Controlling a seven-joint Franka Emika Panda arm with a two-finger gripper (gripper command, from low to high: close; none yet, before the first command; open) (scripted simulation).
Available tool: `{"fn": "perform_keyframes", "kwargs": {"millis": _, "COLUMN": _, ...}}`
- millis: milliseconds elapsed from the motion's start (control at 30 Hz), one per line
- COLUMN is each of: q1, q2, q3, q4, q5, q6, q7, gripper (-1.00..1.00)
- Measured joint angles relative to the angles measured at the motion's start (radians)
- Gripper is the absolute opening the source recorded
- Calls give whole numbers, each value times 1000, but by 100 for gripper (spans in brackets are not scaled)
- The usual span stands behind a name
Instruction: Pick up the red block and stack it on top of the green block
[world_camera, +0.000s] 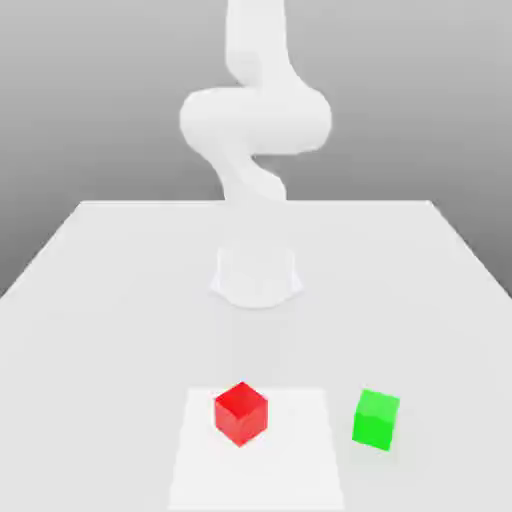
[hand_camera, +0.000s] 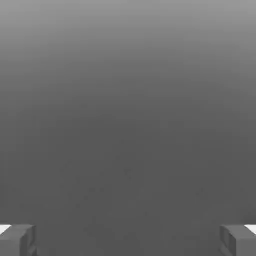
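Observation:
The red block (world_camera: 241, 413) is a small bright red cube resting near the table's front, turned corner-on. To the exterior view's right of it sits the green block (world_camera: 376, 419), a same-sized green cube, a gap apart. In the hand view my gripper (hand_camera: 128, 241) is open, its two grey fingertips (hand_camera: 17, 240) standing far apart with nothing between them and only plain grey background beyond. The white arm (world_camera: 254, 120) rises at the back of the table, well behind both cubes.
The white table (world_camera: 120, 300) stretches wide, with edges at both sides. A slightly lighter square patch (world_camera: 200, 470) lies under the red cube. The arm's round base (world_camera: 257, 278) sits at the table's middle.

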Motion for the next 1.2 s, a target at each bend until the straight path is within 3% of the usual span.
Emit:
{"fn": "perform_keyframes", "kwargs": {"millis": 267, "q1": -156, "q2": 268, "q3": 140, "q4": -154, "q5": -97, "q6": 149, "q7": 305, "gripper": 0}}
{"fn": "perform_keyframes", "kwargs": {"millis": 500, "q1": -239, "q2": 494, "q3": 184, "q4": -286, "q5": -141, "q6": 278, "q7": 538, "gripper": 0}}
{"fn": "perform_keyframes", "kwargs": {"millis": 633, "q1": -255, "q2": 609, "q3": 185, "q4": -362, "q5": -109, "q6": 356, "q7": 630, "gripper": 0}}
{"fn": "perform_keyframes", "kwargs": {"millis": 767, "q1": -247, "q2": 702, "q3": 188, "q4": -434, "q5": 2, "q6": 433, "q7": 659, "gripper": 0}}
{"fn": "perform_keyframes", "kwargs": {"millis": 933, "q1": -242, "q2": 780, "q3": 177, "q4": -431, "q5": -7, "q6": 500, "q7": 692, "gripper": 0}}
{"fn": "perform_keyframes", "kwargs": {"millis": 1200, "q1": -197, "q2": 924, "q3": 101, "q4": -411, "q5": -133, "q6": 618, "q7": 784, "gripper": 0}}
